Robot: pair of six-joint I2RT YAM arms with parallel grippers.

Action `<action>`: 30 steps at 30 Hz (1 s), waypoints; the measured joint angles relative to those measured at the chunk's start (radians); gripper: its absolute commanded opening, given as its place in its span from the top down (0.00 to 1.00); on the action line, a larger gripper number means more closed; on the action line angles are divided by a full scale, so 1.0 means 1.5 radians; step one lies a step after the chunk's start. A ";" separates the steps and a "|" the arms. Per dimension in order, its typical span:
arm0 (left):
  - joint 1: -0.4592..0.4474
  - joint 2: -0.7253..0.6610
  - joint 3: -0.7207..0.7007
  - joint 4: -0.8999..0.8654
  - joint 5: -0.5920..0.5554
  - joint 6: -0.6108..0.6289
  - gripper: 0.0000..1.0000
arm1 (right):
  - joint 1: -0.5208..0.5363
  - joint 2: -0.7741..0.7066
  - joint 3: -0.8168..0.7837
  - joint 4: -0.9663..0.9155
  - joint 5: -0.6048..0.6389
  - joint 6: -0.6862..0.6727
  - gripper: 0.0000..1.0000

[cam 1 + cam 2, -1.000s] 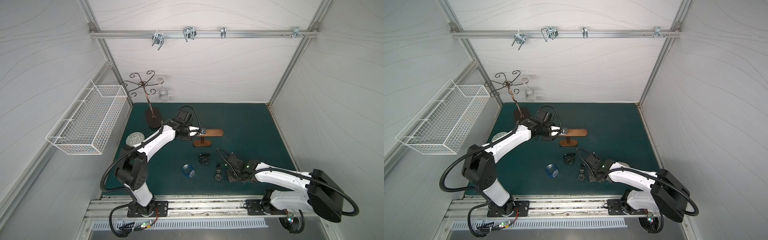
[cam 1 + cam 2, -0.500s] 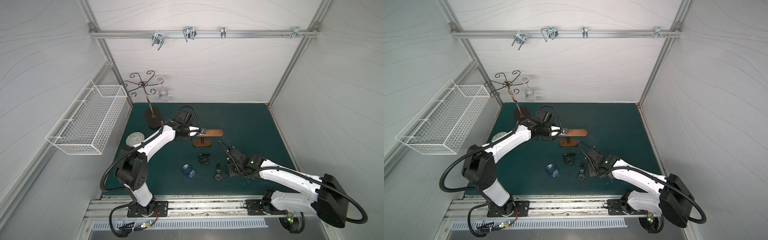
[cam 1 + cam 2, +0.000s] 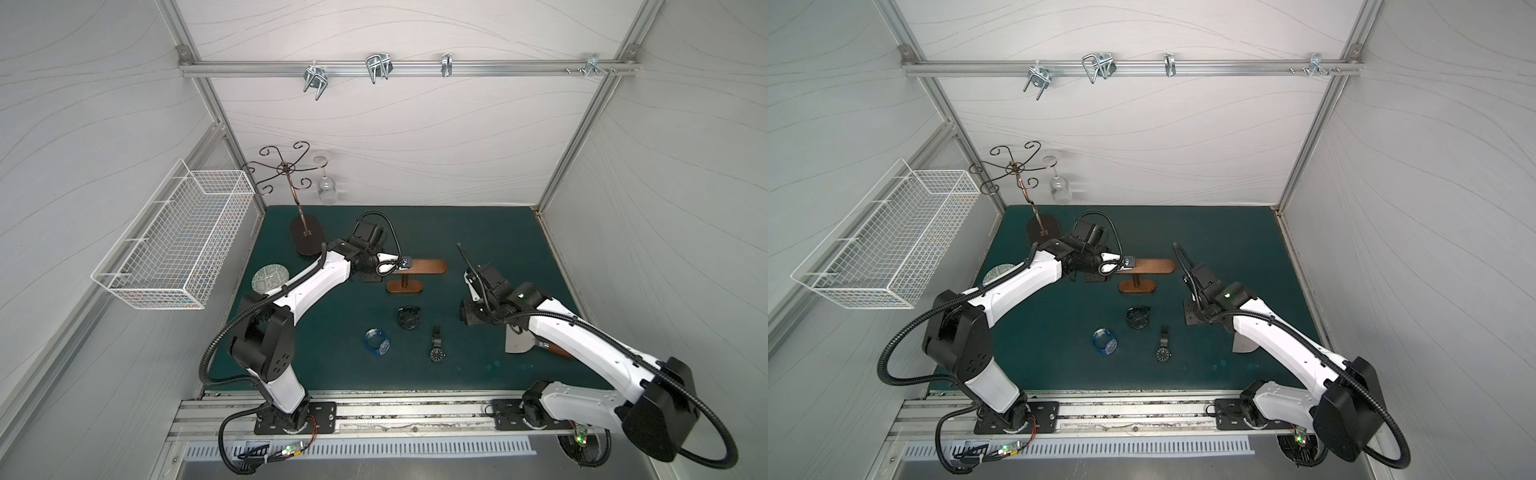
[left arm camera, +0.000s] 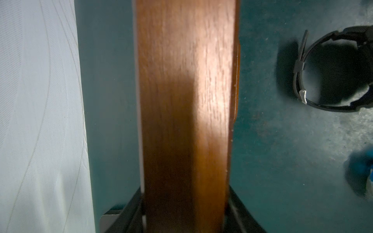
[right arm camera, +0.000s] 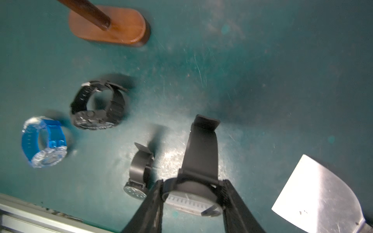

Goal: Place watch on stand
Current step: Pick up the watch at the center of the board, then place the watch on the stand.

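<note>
right hand (image 5: 192,187): we pinch watch (image 5: 199,153) by its stiff case, near stand (image 3: 428,266) | feel: light, strap floppy | left hand (image 3: 405,263): clamps stand's crossbar

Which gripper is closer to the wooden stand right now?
Left. The left gripper grips the stand at one end of its crossbar. The right gripper, holding a watch, is off past the crossbar's other end, not touching it.
</note>
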 measured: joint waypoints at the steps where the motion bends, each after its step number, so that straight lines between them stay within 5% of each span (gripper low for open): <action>1: 0.000 -0.001 -0.001 0.001 0.000 0.000 0.50 | -0.006 0.008 0.010 0.000 -0.004 -0.007 0.60; 13: -0.009 -0.016 -0.021 0.011 0.002 -0.004 0.50 | -0.086 0.117 0.110 0.021 -0.029 -0.121 0.62; 30: -0.010 -0.017 -0.023 0.013 0.001 -0.004 0.50 | -0.106 0.201 0.220 0.056 -0.049 -0.190 0.62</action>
